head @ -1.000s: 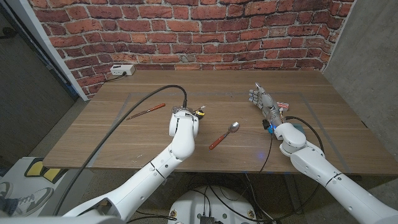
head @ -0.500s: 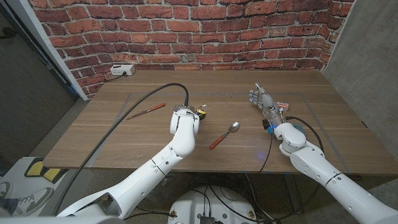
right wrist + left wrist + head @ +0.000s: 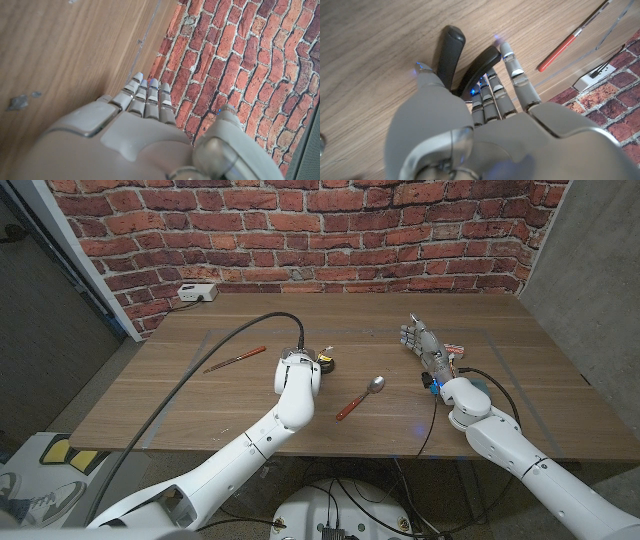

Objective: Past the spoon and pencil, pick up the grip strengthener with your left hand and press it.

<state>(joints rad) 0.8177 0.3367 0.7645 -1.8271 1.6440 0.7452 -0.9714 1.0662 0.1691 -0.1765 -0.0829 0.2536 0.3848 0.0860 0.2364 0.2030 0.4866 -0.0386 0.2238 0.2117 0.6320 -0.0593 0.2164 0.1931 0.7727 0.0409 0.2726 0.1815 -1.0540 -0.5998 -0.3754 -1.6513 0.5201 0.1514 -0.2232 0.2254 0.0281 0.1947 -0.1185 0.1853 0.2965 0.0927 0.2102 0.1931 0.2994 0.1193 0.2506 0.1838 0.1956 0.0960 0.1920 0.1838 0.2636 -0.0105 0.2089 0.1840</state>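
Note:
The grip strengthener point(image 3: 451, 50) lies on the wooden table point(image 3: 200, 390), its two black handles pointing away from my left hand point(image 3: 485, 115). My left hand hovers right over it with straight, spread fingers point(image 3: 512, 70) reaching across one handle and the thumb beside the other; I see no closed grip. In the head view my left wrist point(image 3: 297, 372) covers the hand, and a yellow-black bit of the strengthener point(image 3: 326, 361) peeks out beside it. The red-handled spoon point(image 3: 360, 397) lies just right of it. The red pencil point(image 3: 236, 359) lies to the left. My right hand point(image 3: 425, 345) stands on edge, fingers extended, holding nothing.
A white power socket point(image 3: 197, 293) with a cable sits at the table's back left by the brick wall point(image 3: 330, 230). A small red-and-white item point(image 3: 456, 348) lies behind my right hand. A thick black cable point(image 3: 230, 345) runs across the table to my left wrist.
My left wrist has edged slightly forward and right over the strengthener, whose visible bit now shows a little further right. The right arm has not moved.

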